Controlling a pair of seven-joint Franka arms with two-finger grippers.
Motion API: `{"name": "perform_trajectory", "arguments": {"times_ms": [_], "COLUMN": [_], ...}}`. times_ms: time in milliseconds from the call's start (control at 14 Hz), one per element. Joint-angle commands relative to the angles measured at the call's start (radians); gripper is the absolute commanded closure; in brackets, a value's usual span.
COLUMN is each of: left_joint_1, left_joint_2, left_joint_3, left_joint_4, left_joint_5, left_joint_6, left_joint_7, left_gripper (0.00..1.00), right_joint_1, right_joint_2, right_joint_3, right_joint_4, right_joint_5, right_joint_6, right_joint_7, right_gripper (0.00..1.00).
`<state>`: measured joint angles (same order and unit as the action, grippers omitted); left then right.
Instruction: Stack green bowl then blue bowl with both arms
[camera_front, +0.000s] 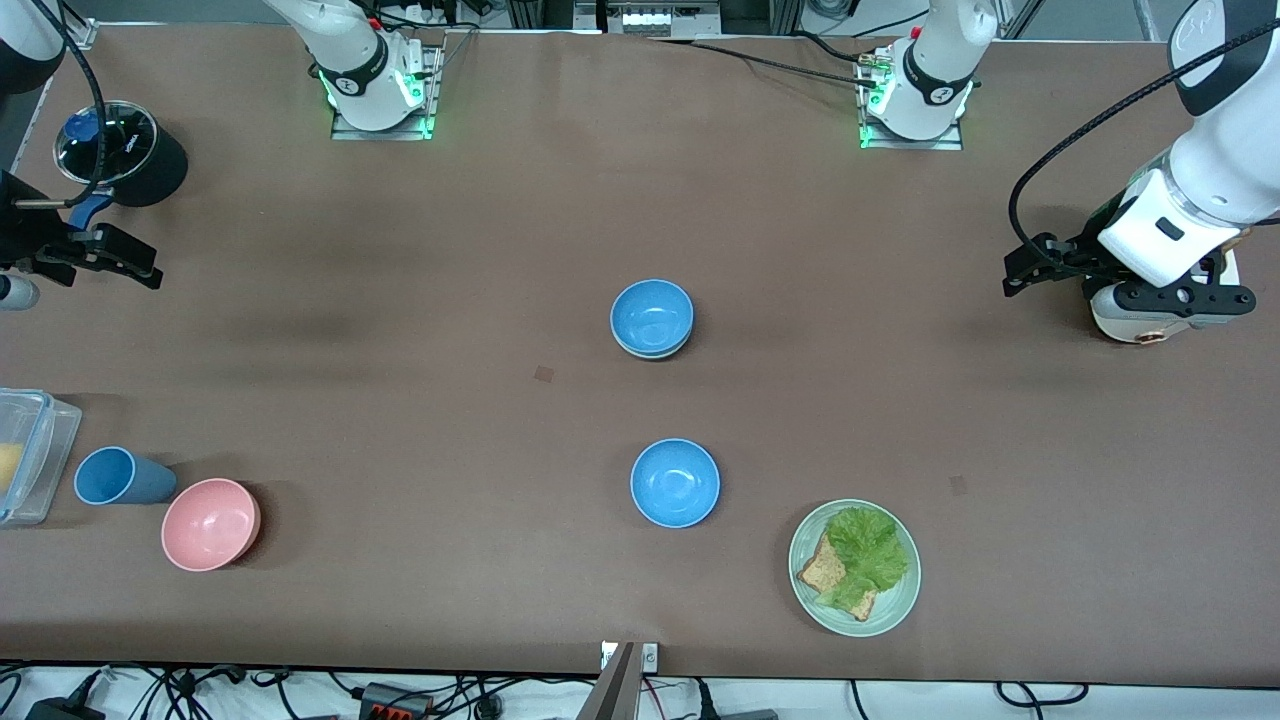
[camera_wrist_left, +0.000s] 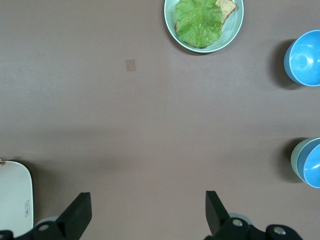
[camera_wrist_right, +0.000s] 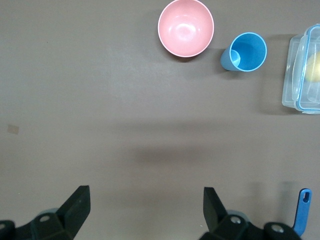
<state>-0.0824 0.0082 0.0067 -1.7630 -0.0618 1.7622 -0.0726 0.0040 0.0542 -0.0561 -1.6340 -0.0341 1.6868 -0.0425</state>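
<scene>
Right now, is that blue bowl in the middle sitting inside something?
Yes. The blue bowl is nested in the green bowl, whose pale rim shows around it.

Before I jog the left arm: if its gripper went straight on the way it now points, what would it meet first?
Probably nothing but bare table: the open left gripper points at a spot to the right of the stacked bowls. Depth is uncertain.

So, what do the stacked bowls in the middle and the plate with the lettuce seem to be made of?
The blue bowl looks like smooth matte plastic: flat, even colour with only a soft sheen inside. The green bowl under it shows just a pale rim, with the same dull finish, so probably the same plastic. The green plate looks alike, though glazed ceramic cannot be ruled out.
</scene>
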Motion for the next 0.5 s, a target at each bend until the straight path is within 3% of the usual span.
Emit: {"name": "perform_trajectory", "arguments": {"times_ms": [0,429], "left_joint_1": [0.009,0.012], "left_joint_2": [-0.016,0.007], "left_joint_3": [0.007,0.007], "left_joint_4": [-0.015,0.023], "left_joint_5": [-0.015,-0.006], "left_joint_6": [-0.015,-0.061], "left_joint_7": [0.008,0.037], "left_gripper": [0.0,0.0], "right_joint_1": [0.007,0.008], "right_joint_2": [-0.023,-0.025], "right_joint_3": [-0.005,-0.005], "right_joint_4": [-0.024,-0.024], "right_joint_5": [0.008,0.008], "right_joint_6": [0.008,0.007], "right_joint_7": [-0.005,-0.007], "right_gripper": [0.0,0.0]}}
